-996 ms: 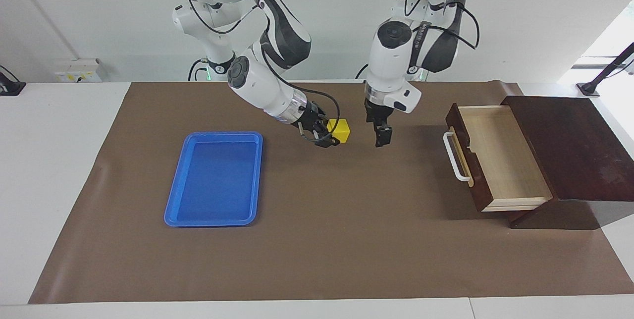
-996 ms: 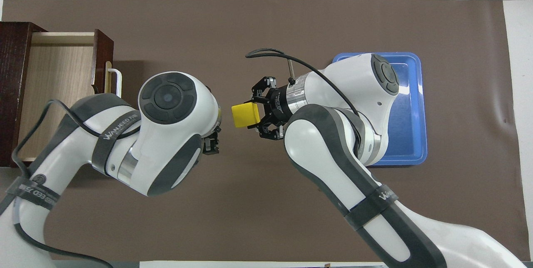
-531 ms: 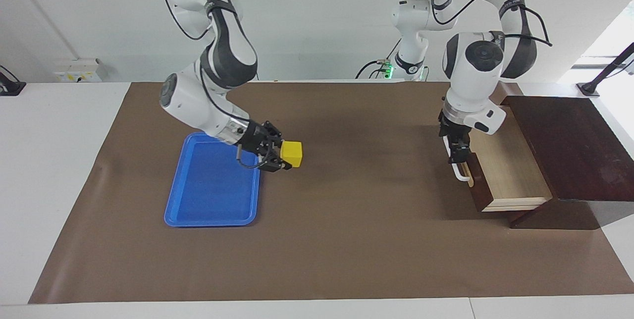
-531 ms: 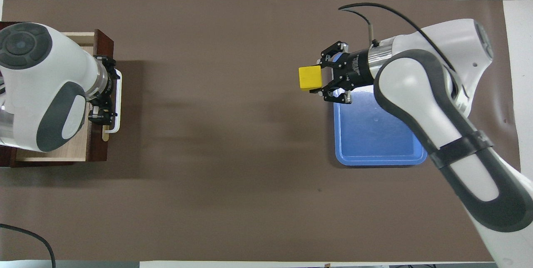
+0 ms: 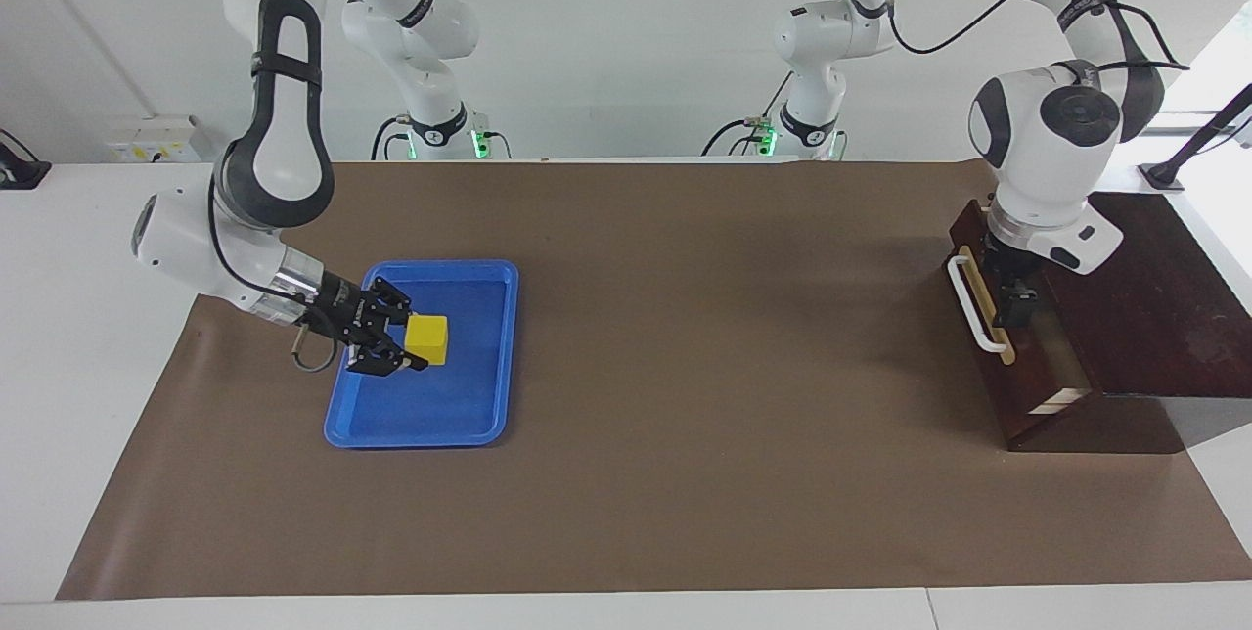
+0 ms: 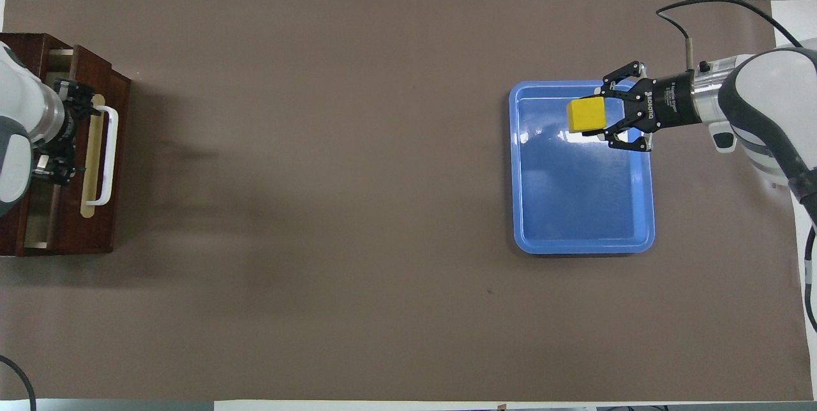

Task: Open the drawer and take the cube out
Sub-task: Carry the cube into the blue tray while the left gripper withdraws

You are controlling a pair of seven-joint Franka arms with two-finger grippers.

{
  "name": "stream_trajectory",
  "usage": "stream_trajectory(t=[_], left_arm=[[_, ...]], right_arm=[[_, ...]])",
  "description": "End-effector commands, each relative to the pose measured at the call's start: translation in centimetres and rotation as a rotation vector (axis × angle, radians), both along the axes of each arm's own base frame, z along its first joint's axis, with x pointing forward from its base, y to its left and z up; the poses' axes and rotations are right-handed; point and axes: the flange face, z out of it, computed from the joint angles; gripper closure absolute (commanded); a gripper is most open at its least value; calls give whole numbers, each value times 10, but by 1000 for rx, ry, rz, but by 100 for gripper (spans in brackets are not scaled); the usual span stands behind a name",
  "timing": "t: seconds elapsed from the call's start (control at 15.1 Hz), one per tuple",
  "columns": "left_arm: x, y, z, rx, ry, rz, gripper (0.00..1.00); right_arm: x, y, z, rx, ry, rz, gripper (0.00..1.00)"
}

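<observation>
The only writing that can be made out is a short line of white capital letters on the black body of the right gripper [image 6: 593, 116], printed across its width. In the overhead view it sits just above the rim of the flat blue plastic tray [image 6: 518, 168], at the tray's corner farther from the robots and toward the right arm's end of the table. The word appears to read ROBOTIQ, though the letters are small, and a finer line of print beside it is too small to read.
</observation>
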Motion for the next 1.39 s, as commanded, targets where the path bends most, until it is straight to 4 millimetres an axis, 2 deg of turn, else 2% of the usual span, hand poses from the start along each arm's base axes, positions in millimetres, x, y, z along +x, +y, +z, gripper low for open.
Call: stream_trajectory(t=[0.0,0.27,0.33,0.46,0.53,0.66,0.8,0.93,1.06,1.13,1.26,1.33], left_arm=[[-3,32,-2,20,-2,-13,0],[-7,13,-1,0,41,-22,0],[-10,-2,3,-16,64,-44,0],[-11,-22,27,-46,107,-143,0],[-15,-31,49,-73,128,-217,0],[-30,-45,88,-141,185,-374,0],[-43,-57,113,-206,242,-519,0],[-54,-62,118,-263,284,-697,0],[-62,-73,116,-266,316,-950,0],[-62,-76,113,-272,335,-1031,0],[-66,-96,112,-273,358,-1108,0],[-63,-100,108,-276,362,-1116,0]], right_arm=[[-7,-17,-23,-16,-31,70,100],[-16,-56,-47,-17,-56,75,100],[-18,-62,-55,-21,-69,84,100],[-24,-64,-65,-33,-74,84,100],[-24,-64,-66,-33,-73,84,100],[-25,-63,-69,-38,-75,85,100],[-31,-61,-80,-68,-86,79,100],[-37,-63,-90,-95,-103,79,100],[-38,-62,-92,-97,-107,82,100],[-37,-63,-92,-106,-114,80,100],[-36,-63,-92,-113,-120,75,100],[-36,-63,-93,-113,-119,74,76]])
